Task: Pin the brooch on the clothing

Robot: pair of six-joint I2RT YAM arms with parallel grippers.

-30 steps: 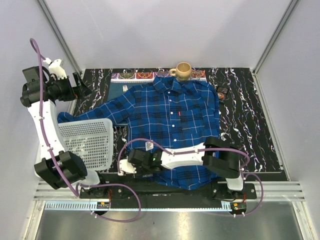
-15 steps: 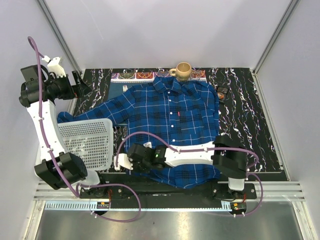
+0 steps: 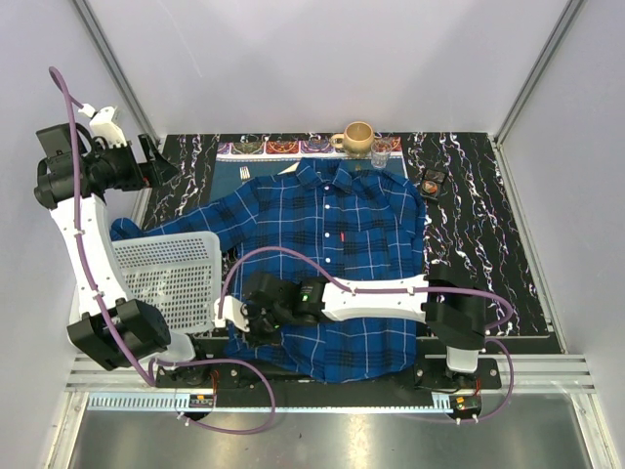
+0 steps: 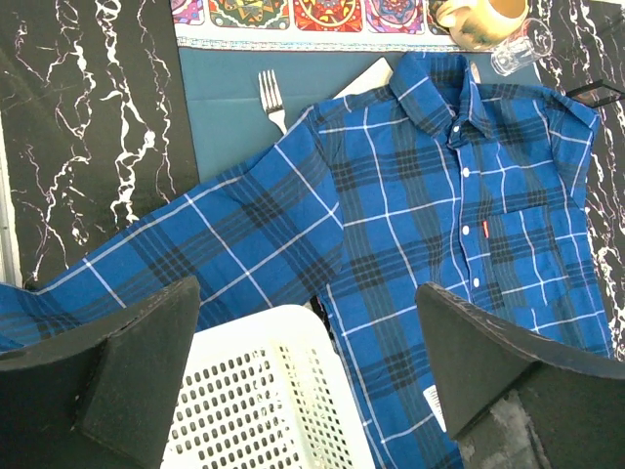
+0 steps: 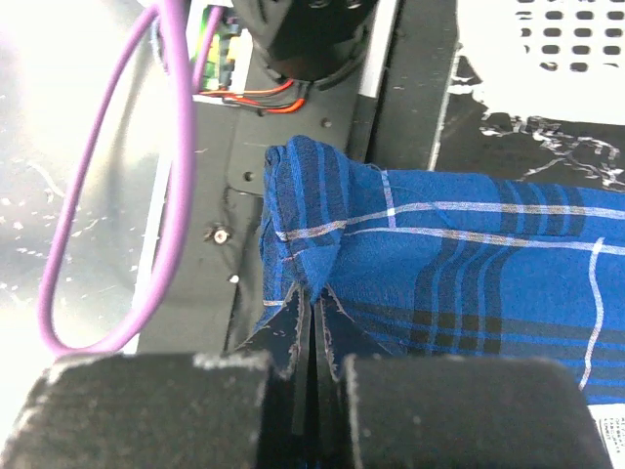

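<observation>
The right gripper (image 5: 313,337) is clamped on the shirt (image 5: 469,254) at its hem corner — the left gripper (image 4: 311,342) hangs high, jaws wide apart

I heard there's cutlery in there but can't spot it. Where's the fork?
In the left wrist view, the fork lies on the teal placemat, just left of the collar of the shirt and above its outstretched sleeve.

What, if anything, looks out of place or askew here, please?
The shirt lies skewed: its hem corner, pinched in the shut right gripper, bunches past the table's near edge over the mounting plate.
</observation>
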